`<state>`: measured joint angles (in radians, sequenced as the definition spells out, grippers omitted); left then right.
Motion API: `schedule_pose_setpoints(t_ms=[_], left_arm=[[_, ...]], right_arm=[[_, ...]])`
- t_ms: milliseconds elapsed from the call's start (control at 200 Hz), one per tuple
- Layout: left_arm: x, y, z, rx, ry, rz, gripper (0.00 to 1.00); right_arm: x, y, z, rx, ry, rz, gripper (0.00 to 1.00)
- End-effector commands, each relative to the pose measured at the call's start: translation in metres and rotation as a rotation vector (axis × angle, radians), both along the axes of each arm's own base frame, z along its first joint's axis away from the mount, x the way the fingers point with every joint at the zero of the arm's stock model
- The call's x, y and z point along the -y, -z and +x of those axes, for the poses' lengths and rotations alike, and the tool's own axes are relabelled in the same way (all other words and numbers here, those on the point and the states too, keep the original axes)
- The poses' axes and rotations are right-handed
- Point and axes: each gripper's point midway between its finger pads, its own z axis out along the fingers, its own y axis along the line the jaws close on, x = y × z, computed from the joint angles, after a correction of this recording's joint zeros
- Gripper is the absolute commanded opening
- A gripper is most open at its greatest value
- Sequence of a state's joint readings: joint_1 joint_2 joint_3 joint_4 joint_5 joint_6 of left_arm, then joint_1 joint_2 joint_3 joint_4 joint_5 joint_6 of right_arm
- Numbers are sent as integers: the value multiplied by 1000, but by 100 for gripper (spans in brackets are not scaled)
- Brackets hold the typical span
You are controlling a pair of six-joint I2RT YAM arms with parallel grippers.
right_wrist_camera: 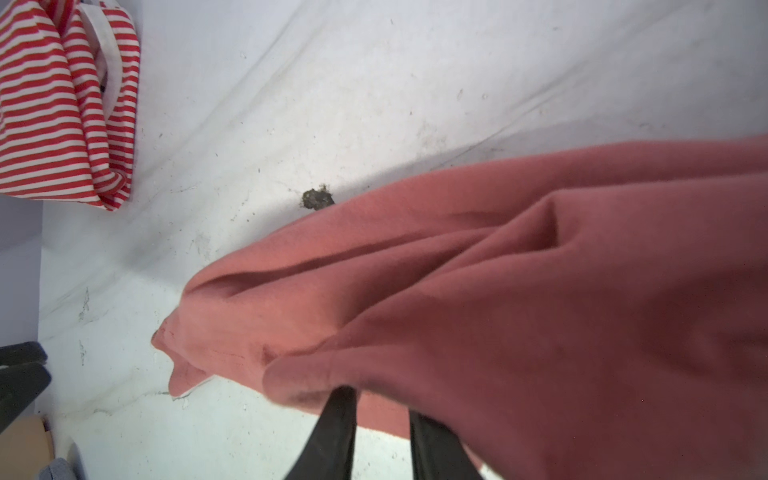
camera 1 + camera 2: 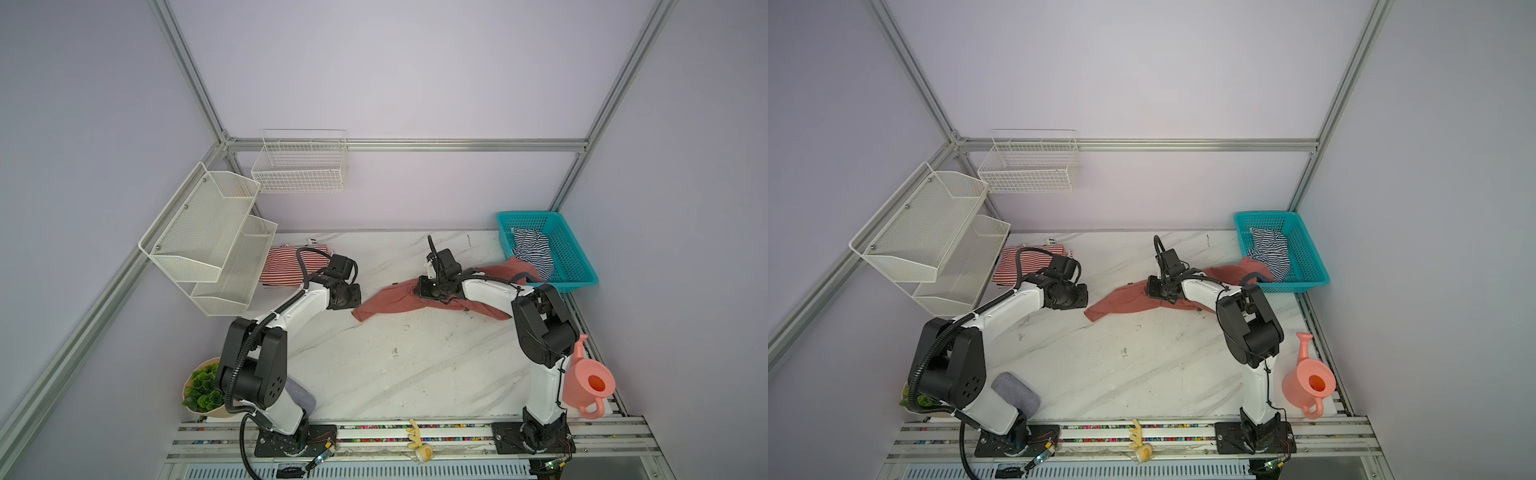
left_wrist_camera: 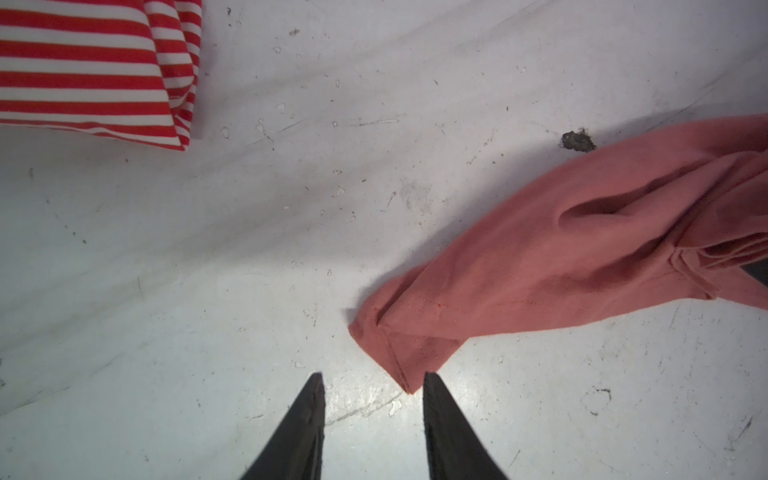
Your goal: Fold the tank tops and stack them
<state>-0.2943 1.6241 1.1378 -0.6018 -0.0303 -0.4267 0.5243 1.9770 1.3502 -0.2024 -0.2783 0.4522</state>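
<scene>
Our left end effector (image 3: 372, 376) stands open beside a corner of the salmon tank top (image 2: 386, 303) on the counter (image 2: 395, 374), ready to pinch. Cloth covers the tips of our right end effector (image 1: 380, 401); we cannot tell its grip. Beyond, the red-striped top (image 2: 282, 270) lies folded; the navy-striped top (image 2: 532, 249) waits in the basket (image 2: 528, 215).

Marble table (image 2: 395, 374): salmon top (image 2: 386, 303), red-striped top (image 2: 286, 266), basket (image 2: 575, 249).

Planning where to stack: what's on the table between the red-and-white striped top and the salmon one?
Only bare tabletop, apart from a small dark clump beside the salmon top; the left wrist view shows it.
</scene>
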Motion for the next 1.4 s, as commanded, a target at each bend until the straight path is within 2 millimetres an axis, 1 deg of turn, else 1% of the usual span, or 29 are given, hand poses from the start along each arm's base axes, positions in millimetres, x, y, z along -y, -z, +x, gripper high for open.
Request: schedule_pose_setpoints(t_ms=[0,215,480,655,790,830,925,1030,1165,1235,1350,1395], left_arm=[[1,-5,5,12,1,-13,39],[4,-2,6,2,6,-29,39],[5,2,4,-6,6,-34,39],[6,3,4,-7,6,-40,39],[6,3,3,-9,8,-39,39],[6,3,4,-8,7,-39,39],[5,3,3,-7,6,-38,39],[5,2,2,-6,6,-38,39],[5,1,3,-3,6,-39,39],[5,1,3,-2,5,-37,39],[5,1,2,-3,5,-37,39],[5,0,3,-1,5,-37,39]], right_arm=[[-6,-7,10,19,10,31,27],[-13,-3,13,6,4,56,30],[-19,-6,13,8,-7,83,38],[-26,-1,11,-3,-23,87,43],[-27,5,11,-12,-25,73,44],[-27,7,11,-14,-24,69,43],[-26,9,10,-18,-21,60,38],[-24,6,10,-13,-21,53,32],[-21,4,5,-14,-26,47,29],[-20,3,4,-14,-26,45,22],[-18,4,1,-22,-25,41,15],[-17,5,0,-26,-21,38,9]])
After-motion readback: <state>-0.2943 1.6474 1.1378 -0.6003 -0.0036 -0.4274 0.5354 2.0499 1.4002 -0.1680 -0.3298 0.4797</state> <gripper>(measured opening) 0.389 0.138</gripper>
